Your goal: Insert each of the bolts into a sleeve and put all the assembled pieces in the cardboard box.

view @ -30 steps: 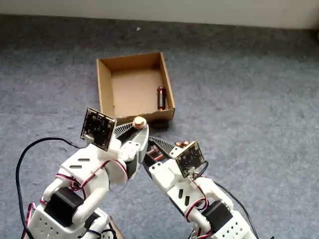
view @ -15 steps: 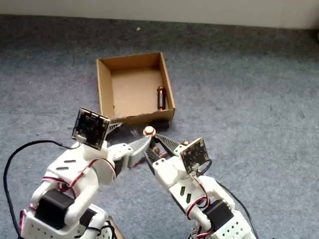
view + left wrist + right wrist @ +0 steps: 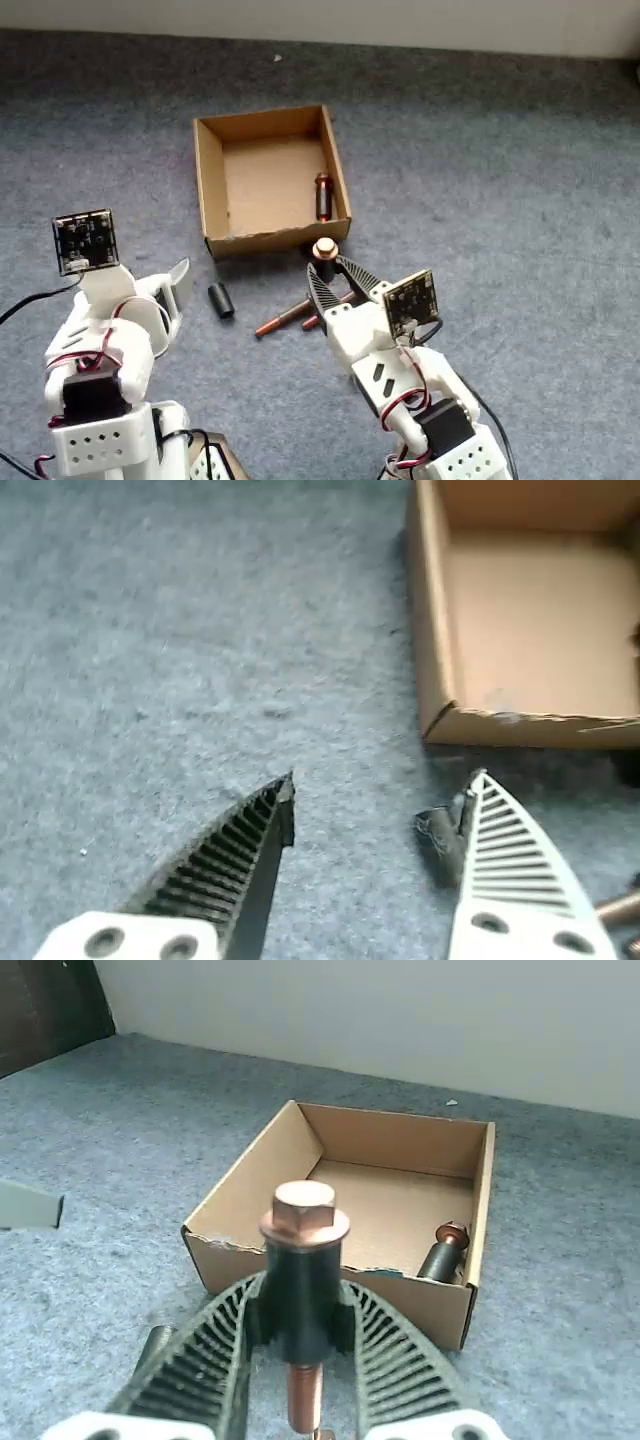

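My right gripper (image 3: 300,1310) is shut on a black sleeve with a copper bolt (image 3: 304,1222) pushed through it, held upright just in front of the cardboard box (image 3: 330,1260). The high view shows this held piece (image 3: 325,252) near the box's (image 3: 205,180) front right corner. One assembled piece (image 3: 323,196) lies inside the box along its right wall. A loose black sleeve (image 3: 220,300) and two copper bolts (image 3: 283,318) lie on the carpet before the box. My left gripper (image 3: 382,790) stands open and holds nothing, low over the carpet beside that sleeve (image 3: 440,835).
Grey carpet covers the whole work area. A pale wall runs along the far side. Open carpet lies to the right of the box and to the left of the left arm (image 3: 100,340).
The left arm let go at the joined piece and drew back to the left, its gripper now open. The right gripper carried the bolt-and-sleeve piece a little right, toward the box front.
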Motion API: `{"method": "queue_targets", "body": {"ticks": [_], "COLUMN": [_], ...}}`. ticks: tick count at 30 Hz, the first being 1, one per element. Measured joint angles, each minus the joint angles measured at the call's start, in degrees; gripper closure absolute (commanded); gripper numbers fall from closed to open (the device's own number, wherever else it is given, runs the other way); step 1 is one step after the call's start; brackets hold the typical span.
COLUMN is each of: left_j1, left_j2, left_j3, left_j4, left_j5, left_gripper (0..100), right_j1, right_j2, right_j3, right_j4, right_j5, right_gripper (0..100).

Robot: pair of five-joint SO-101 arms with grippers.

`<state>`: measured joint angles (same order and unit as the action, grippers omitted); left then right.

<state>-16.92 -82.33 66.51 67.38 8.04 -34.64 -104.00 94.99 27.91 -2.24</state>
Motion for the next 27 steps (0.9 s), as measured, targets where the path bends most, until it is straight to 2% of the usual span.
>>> {"method": "queue_targets", "body": {"ticks": [4,8,13,18,27], "left_j1": [-4.66,-5.63,-6.07,-6.07,-6.07], "left_j2": [0.09,0.09,0.09,0.09,0.09], "left_j3": [8.70,14.68,17.14,17.41,17.41], "left_j4": [-5.10,-9.14,-10.73,-10.90,-10.90], "left_j5": [0.00,0.00,-4.04,-4.75,-4.75], "left_gripper": [72,72,72,72,72], "right_j1": [0.09,0.09,0.09,0.09,2.20], "right_j2": [4.48,17.05,38.07,61.80,98.73], "right_j3": [-4.57,-13.54,-24.79,-37.45,-59.43], "right_j4": [0.00,-2.81,-13.89,-23.82,-27.60], "right_j5": [0.00,0.00,0.00,0.00,0.00], "right_gripper": [99.5,99.5,99.5,99.5,99.5]}}
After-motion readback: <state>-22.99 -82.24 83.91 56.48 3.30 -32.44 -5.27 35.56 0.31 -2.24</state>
